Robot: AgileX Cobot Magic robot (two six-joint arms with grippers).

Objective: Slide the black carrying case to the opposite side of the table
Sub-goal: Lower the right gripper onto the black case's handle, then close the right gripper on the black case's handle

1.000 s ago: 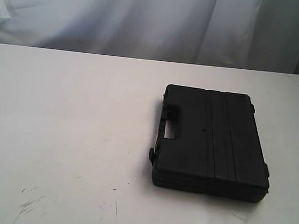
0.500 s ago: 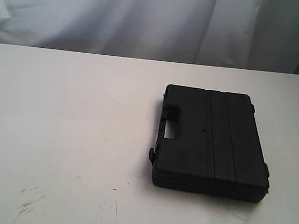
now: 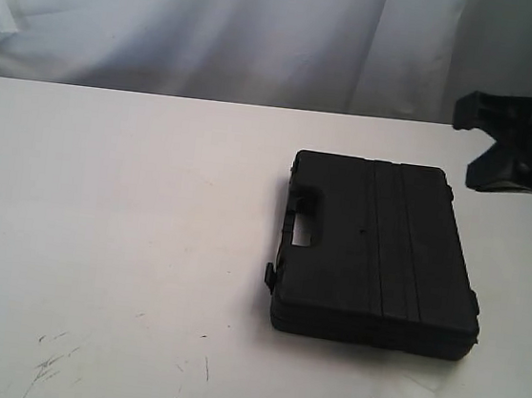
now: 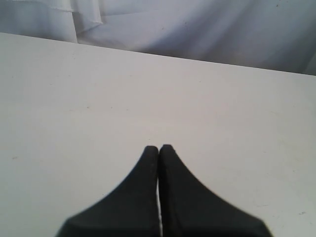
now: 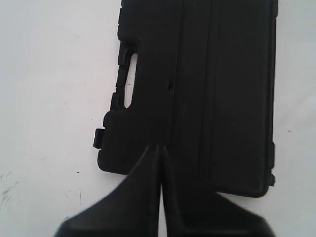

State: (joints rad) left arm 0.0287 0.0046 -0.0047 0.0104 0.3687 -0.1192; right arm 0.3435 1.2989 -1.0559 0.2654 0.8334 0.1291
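Item 1, left gripper (image 4: 159, 148): mine. The jaws are pressed tip to tip with nothing between them. It hangs over a bare white stretch of the table (image 4: 74, 98).

Item 2, scuffs (image 3: 50, 362): faint dark marks on the table's near edge, on my left side and well apart from the case.

Item 3, case (image 3: 375, 255): black, flat and textured. It lies lid up and closed on the right half of the table. The handle cutout (image 3: 303, 224) faces my left side, and ribs run across the lid from near edge to far. A small latch (image 3: 268, 273) juts out on the handle side by the near corner.

Item 4, right gripper (image 5: 159, 148): mine. The jaws are drawn together at the tips and empty. From its wrist camera the tips lie over the lid near the handle-side corner, but they do not touch it. From the exterior camera, my right arm (image 3: 522, 142) is a dark bulk at the right edge, beyond the case's far right corner and apart from it.

Item 5, curtain (image 3: 218, 30): white draped cloth behind the far table edge.
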